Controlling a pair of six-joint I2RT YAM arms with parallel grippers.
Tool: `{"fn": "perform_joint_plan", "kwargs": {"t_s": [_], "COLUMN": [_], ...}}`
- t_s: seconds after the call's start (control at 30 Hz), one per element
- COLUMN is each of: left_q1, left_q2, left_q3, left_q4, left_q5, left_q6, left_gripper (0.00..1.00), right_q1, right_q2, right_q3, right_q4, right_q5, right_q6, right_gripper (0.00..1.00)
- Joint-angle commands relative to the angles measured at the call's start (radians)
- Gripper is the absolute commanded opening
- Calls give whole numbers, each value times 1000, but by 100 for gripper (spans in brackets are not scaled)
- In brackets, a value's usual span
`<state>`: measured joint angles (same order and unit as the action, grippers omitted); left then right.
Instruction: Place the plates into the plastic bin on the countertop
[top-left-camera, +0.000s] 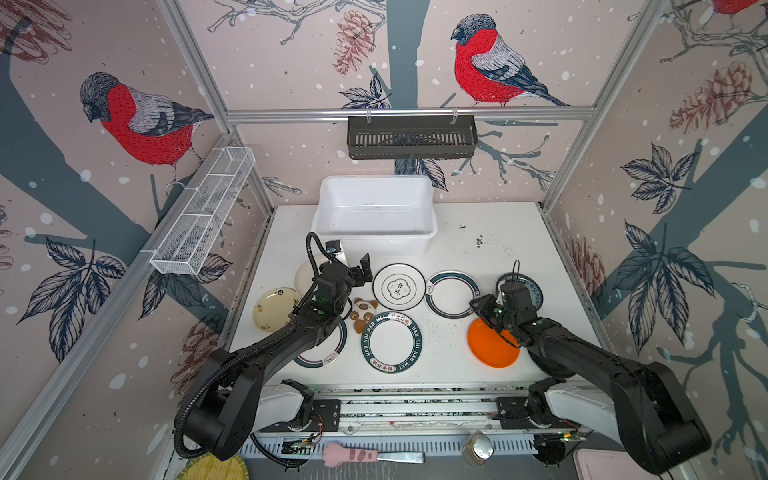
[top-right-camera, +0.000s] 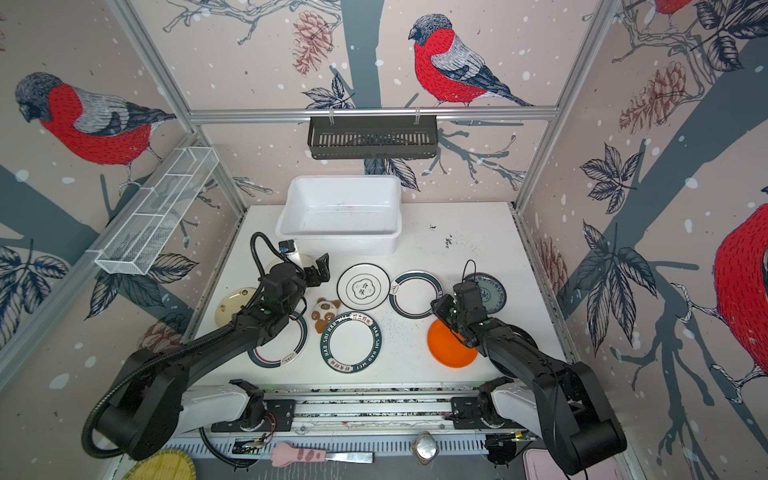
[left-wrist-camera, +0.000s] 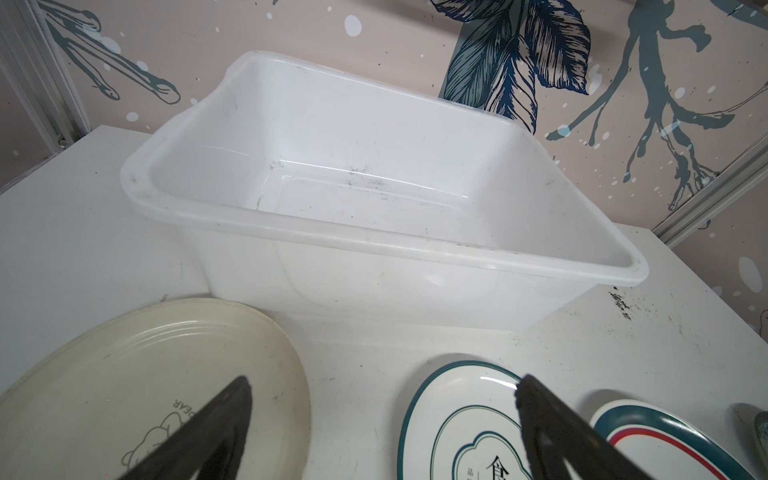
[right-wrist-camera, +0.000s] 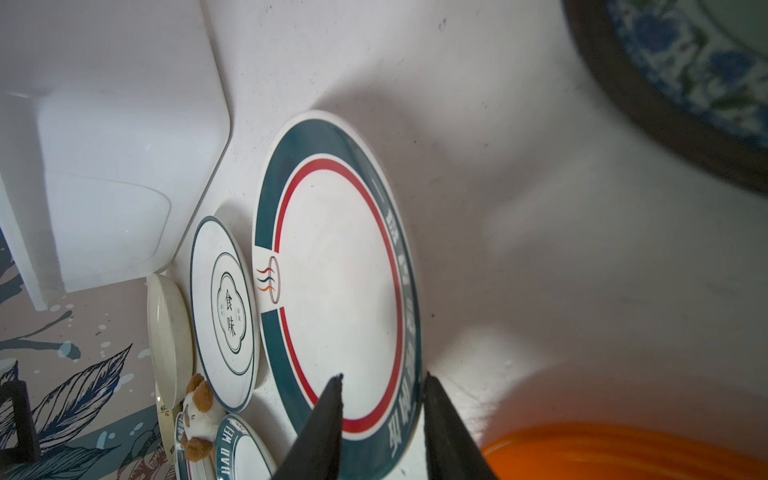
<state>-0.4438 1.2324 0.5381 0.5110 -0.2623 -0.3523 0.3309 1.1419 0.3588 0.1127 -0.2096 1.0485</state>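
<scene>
Right gripper (right-wrist-camera: 384, 392), at the near-right rim of the green-rimmed plate with the red ring (right-wrist-camera: 340, 291): 2 fingers partly drawn together, 1 over the white inside, 1 just outside the edge, the rim band between them. Not possible to tell whether the pads already press the rim or only stand beside it.

Seen from this gripper, plate body just to the left. Flat on the countertop (top-left-camera: 507, 232), middle-right of the surface, between the white plate with characters (top-left-camera: 399, 286) on its left and the blue patterned plate (top-left-camera: 534, 293) on its right. Orange plate (top-left-camera: 490, 349) just on the near side of the fingers, probably easy to knock.

Plastic bin (top-left-camera: 386, 247) far and left of this plate, at the far edge, long axis from left to right, 0 plates inside. Likely move: lift, then carry far-left over the bin's near wall. Right arm clearly the nearer one to this plate.

Left gripper (left-wrist-camera: 382, 386) spread wide, pinching nothing, above the surface between the cream plate (left-wrist-camera: 145, 374) and the white plate with characters, nearer to the bin.

Hidden: underside of the rim; part of the blue patterned plate behind the right arm; much of another green-rimmed plate (top-left-camera: 328, 353) under the left arm; dark round shape (top-left-camera: 546, 368) under the right arm, perhaps a 9th plate.
</scene>
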Motion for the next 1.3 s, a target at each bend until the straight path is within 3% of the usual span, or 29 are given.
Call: {"fn": "perform_joint_plan", "kwargs": {"t_s": [0.0,0.5,0.73,1.27], "left_q1": [-2,-6,-10,-22], "left_q2": [-11,-44,-46,-39], "left_q3": [8,14,14,16], "left_q4": [-7,-55,-61,-46], "left_q5": [0,-15,-20,-13], "left_q6": [-24,-27,-27,-13], "left_gripper": [98,98,98,98], "right_q1": [-7,-38,-54,-97], "right_q2": [6,106,103,13], "right_q3": [-6,5,-6,-16], "right_q4": [46,114,91,80], "right_q5": [1,-48,-21,-26], "right_q6": [-1,-16,0,-13], "right_gripper": [31,18,5,0]}}
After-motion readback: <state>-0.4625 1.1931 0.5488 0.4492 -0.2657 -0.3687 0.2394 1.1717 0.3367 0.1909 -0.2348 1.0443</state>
